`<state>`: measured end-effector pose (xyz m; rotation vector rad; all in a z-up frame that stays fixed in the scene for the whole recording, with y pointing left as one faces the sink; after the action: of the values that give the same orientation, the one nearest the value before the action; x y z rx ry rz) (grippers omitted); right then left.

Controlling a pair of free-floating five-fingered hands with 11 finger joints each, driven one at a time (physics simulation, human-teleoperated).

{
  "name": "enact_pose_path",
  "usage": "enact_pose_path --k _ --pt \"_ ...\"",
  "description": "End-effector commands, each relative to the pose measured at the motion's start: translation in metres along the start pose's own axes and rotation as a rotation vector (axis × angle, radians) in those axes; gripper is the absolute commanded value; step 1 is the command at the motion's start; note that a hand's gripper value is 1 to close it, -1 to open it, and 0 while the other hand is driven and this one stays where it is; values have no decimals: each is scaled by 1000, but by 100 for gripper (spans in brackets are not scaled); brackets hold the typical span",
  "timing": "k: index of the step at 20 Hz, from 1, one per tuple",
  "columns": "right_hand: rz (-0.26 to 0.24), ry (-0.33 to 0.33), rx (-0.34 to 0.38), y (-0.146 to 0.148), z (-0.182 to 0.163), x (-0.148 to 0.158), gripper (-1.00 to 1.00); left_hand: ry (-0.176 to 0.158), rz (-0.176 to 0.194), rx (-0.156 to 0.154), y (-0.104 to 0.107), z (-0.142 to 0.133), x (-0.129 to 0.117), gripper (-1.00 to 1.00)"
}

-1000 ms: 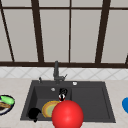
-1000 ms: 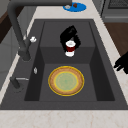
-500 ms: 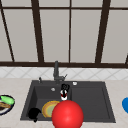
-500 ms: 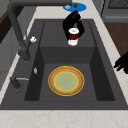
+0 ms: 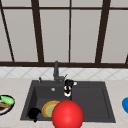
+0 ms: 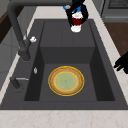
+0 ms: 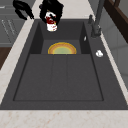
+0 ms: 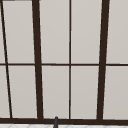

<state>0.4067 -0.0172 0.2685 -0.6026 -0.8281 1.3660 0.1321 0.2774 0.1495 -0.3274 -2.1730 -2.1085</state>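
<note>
cup (image 5: 67, 91), small, white and cylindrical with a dark red band, hangs above the middle of the sink, beside the faucet, gripped from above by the right robot hand (image 5: 68, 82), whose glossy black fingers curl around its top. in the left side view the same cup (image 6: 76, 23) sits under that robot hand (image 6: 78, 7), seen against the far end of the drainboard. the left robot hand (image 5: 34, 113) floats at the sink's front left corner, fingers loosely spread, holding nothing. below, a round yellow plate (image 6: 66, 80) with a greenish centre lies flat on the matte dark grey sink (image 6: 100, 75) floor. a tall dark faucet (image 5: 56, 71) stands at the back rim. a smooth red ball (image 5: 67, 114) fills the foreground, and the speckled pale counter (image 5: 15, 86) surrounds the sink.
</note>
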Motion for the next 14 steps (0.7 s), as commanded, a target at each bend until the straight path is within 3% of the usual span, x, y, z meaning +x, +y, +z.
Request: enact_pose_path --k 1,14 --pt "-43 5 38 0 23 -20 100 0 0 0 0 0 0 0" --pt "-43 -17 38 -1 65 -83 100 0 0 0 0 0 0 0"
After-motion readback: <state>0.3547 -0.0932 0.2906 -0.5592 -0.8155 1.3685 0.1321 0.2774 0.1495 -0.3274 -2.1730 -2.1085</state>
